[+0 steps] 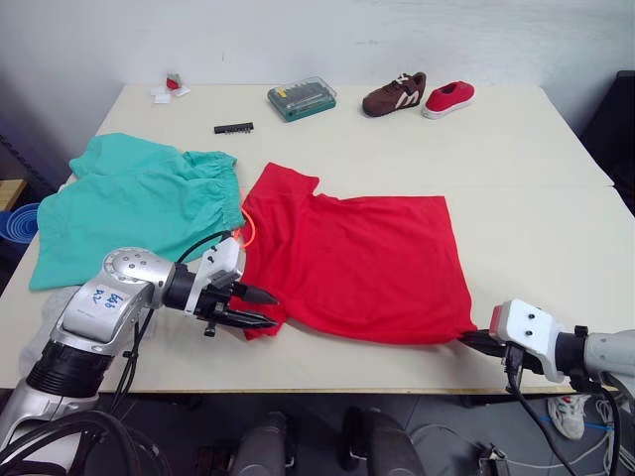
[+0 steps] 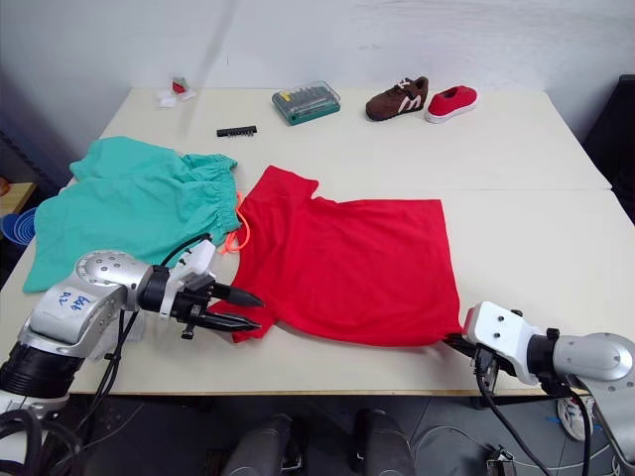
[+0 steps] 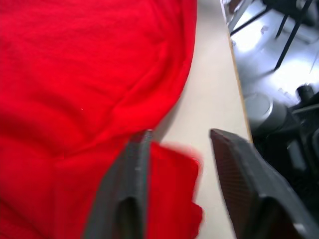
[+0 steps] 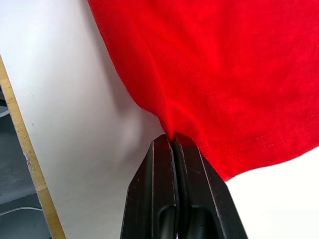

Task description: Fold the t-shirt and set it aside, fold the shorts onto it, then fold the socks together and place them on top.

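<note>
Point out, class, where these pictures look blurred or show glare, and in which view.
Left wrist view: the left gripper's fingers and the t-shirt fold between them are soft, and light glares off the floor past the table edge. Right wrist view: the right gripper pinching the hem looks crisp.

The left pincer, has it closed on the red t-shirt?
No, the left pincer is open, its two fingers spread around a corner of the t-shirt without pinching it.

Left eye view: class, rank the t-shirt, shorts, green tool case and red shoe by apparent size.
1. t-shirt and shorts: look alike, unranked.
2. green tool case.
3. red shoe, only slightly smaller.
</note>
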Controlling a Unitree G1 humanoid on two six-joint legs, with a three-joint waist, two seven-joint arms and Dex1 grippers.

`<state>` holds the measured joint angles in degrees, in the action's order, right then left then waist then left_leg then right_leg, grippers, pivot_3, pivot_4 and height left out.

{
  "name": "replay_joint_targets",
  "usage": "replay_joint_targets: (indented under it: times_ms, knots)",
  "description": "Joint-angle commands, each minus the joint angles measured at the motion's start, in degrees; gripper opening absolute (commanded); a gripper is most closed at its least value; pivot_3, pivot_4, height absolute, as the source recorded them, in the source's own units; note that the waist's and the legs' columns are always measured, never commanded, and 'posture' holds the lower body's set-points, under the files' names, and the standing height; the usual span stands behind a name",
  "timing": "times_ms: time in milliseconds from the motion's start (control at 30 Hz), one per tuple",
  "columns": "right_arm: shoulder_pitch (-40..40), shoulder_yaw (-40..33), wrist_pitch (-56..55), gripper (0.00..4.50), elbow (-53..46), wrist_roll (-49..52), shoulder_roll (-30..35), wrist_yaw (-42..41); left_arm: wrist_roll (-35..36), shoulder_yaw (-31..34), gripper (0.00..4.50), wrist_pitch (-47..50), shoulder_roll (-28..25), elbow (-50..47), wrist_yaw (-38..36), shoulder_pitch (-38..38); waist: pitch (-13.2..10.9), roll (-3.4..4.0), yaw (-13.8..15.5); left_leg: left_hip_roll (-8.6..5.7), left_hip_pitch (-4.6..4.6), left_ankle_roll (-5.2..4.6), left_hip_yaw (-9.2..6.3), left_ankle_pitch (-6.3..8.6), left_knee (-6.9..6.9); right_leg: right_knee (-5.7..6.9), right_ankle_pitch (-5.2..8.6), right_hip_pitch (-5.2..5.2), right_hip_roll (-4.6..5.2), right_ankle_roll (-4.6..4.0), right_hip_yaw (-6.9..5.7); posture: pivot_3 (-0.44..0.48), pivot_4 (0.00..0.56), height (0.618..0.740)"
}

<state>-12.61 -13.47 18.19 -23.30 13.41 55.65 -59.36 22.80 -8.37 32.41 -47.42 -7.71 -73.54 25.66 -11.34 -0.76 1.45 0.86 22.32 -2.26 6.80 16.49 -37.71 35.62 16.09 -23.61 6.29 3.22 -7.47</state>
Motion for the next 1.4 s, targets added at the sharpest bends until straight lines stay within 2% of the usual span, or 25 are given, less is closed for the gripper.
replay_joint_targets:
  times_ms: [33,200,333,533,800,933,1000,1400]
  knots:
    - [0.33,-0.95,0.54,0.00,-1.92,1.19,-0.11,0.24,-2.14,-1.14,2.21,-3.01,0.13,-0.79,0.65,-1.17,0.00,0.00,0.01,0.00,0.00,-0.01,0.00,0.00,0.01,0.00,0.00,0.00,0.00,0.00,0.00,0.000,0.150,0.740]
    - [0.30,-1.14,0.95,0.00,-2.21,1.48,-0.20,0.24,-3.06,-1.76,2.21,-5.23,-0.14,-0.29,-0.33,-1.33,0.00,0.00,0.02,0.00,0.00,-0.03,0.00,0.01,0.01,-0.01,0.01,-0.01,0.00,-0.01,0.01,0.000,0.150,0.740]
    - [0.18,-1.29,1.22,0.00,-2.42,1.66,-0.17,0.46,-6.29,-2.18,2.21,-10.96,-1.73,1.24,-1.47,-1.64,0.00,0.00,0.02,0.00,0.00,-0.03,0.00,0.02,0.01,-0.02,0.01,-0.01,0.01,-0.01,0.01,0.000,0.150,0.740]
    - [0.26,-1.34,1.57,0.00,-2.65,2.20,-0.32,0.76,-9.28,-4.03,2.21,-16.25,-1.28,2.12,-2.40,-2.41,0.00,0.00,0.02,0.00,0.01,-0.06,0.00,0.04,0.03,-0.05,0.01,-0.01,0.02,-0.02,0.01,0.000,0.150,0.740]
    - [0.19,-1.42,2.49,0.00,-3.41,2.72,-0.19,1.21,-16.25,-6.97,2.21,-23.43,0.68,5.92,0.98,-2.67,0.00,0.01,0.05,0.00,0.01,-0.32,-0.01,0.19,0.04,-0.06,0.01,-0.01,0.02,-0.01,-0.01,0.000,0.150,0.740]
    - [-0.03,-1.44,2.80,0.00,-3.73,2.94,-0.16,1.41,-14.88,-6.39,1.37,-21.91,2.22,7.03,0.93,-2.83,0.01,0.02,0.05,0.00,-0.01,-0.33,-0.01,0.19,0.03,-0.04,0.01,0.01,0.03,-0.01,0.00,0.000,0.150,0.740]
    - [-0.14,-1.41,3.00,0.00,-3.91,2.96,-0.17,1.45,-14.43,-6.44,0.75,-20.82,2.69,7.06,0.62,-2.87,0.01,0.02,0.04,0.00,-0.02,-0.34,-0.01,0.19,0.03,-0.04,0.01,0.01,0.03,-0.01,0.00,0.000,0.150,0.740]
    - [-0.40,-1.35,3.64,0.00,-4.53,3.05,-0.45,1.80,-14.48,-7.10,0.75,-19.70,4.50,7.09,0.38,-2.86,0.01,0.02,0.11,0.00,-0.02,-0.34,-0.01,0.19,0.02,-0.04,0.00,0.03,0.03,0.00,-0.01,0.000,0.150,0.740]
